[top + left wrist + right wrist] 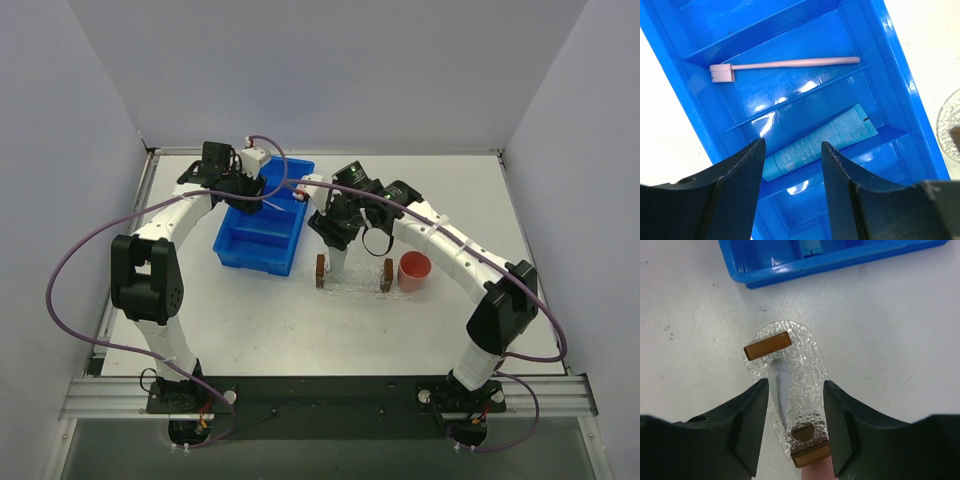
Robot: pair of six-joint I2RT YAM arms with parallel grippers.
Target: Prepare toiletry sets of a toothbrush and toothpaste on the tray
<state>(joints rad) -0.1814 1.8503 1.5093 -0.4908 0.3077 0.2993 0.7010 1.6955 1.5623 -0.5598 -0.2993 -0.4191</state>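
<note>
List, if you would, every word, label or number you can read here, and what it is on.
Blue toothpaste tube in the blue bin: pale printed lines along its body, too small and blurred to read.
Pale tube on the clear tray: no legible print.
No other text shows in any view.

The left arm (185, 210) is arching forward, its left pincer (792, 150) pointing down with jaws standing apart and holding nothing. The right arm (450, 245) is bending inward, its right pincer (795, 390) pointing down, jaws parted and gripping nothing.
</note>
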